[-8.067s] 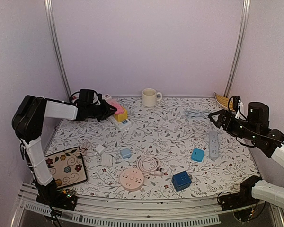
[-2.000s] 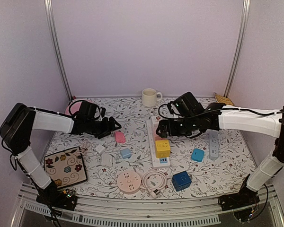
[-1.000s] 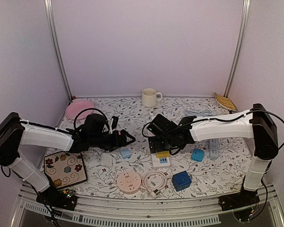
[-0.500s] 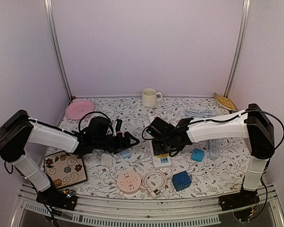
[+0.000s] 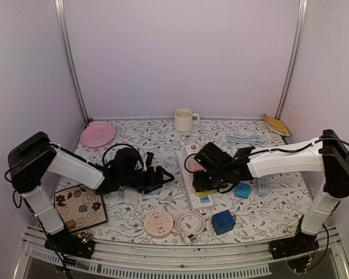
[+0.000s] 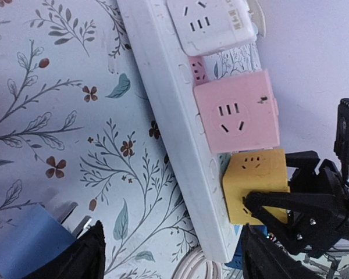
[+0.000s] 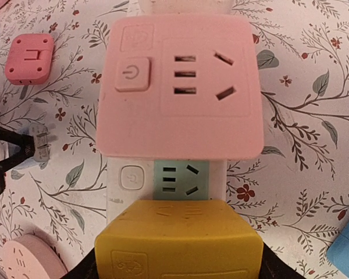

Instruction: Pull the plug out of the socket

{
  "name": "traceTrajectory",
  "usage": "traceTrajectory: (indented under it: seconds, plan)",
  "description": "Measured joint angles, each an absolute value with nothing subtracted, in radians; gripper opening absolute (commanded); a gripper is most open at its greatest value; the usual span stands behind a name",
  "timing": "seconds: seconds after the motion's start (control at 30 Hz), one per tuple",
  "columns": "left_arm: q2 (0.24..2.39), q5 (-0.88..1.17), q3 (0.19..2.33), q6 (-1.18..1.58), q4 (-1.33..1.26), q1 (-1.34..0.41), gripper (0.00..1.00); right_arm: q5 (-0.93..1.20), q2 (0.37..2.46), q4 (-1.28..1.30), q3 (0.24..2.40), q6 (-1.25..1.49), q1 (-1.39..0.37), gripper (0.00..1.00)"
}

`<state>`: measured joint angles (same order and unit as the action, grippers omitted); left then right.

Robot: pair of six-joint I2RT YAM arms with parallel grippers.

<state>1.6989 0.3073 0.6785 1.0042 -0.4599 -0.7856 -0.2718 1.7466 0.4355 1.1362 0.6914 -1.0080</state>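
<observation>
The right gripper (image 5: 205,185) has its jaws clamped across the yellow plug (image 7: 179,239) atop the near-to-far power strip (image 6: 174,128); the left gripper (image 5: 163,178) sits alongside, jaws apart.

The tabletop (image 5: 163,136) is white, printed all over with grey-green leafy sprigs and small red-brown flowers. The power strip (image 6: 168,116) is white, with one teal socket face. On it, the adapter (image 6: 212,23) is white, one cube (image 7: 180,87) is pink and the other, the yellow cube (image 7: 177,238), is mustard. The small plug (image 7: 29,58) is coral pink. The plate (image 5: 98,134) is pink and the mug (image 5: 184,120) cream. The large block (image 5: 223,221) is dark blue and the small block (image 5: 242,190) light blue. The round socket (image 5: 161,221) is pale pink. The tile (image 5: 80,204) is cream with a dark border, swirls and coloured flowers.
</observation>
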Motion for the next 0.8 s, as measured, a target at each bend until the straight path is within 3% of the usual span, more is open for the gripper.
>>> traceTrajectory:
  seconds: [0.37, 0.5, 0.8]
  plan:
    - [1.853, 0.340, 0.757, 1.100, -0.543, -0.814, 0.73, -0.186, 1.651, 0.292, 1.003, 0.705, -0.999, 0.20]
    - [1.895, 0.346, 0.787, 1.135, -0.566, -0.830, 0.69, -0.163, 1.629, 0.228, 0.957, 0.723, -0.999, 0.15]
    - [1.946, 0.331, 0.841, 1.195, -0.577, -0.871, 0.51, -0.126, 1.604, 0.118, 0.879, 0.764, -0.999, 0.13]
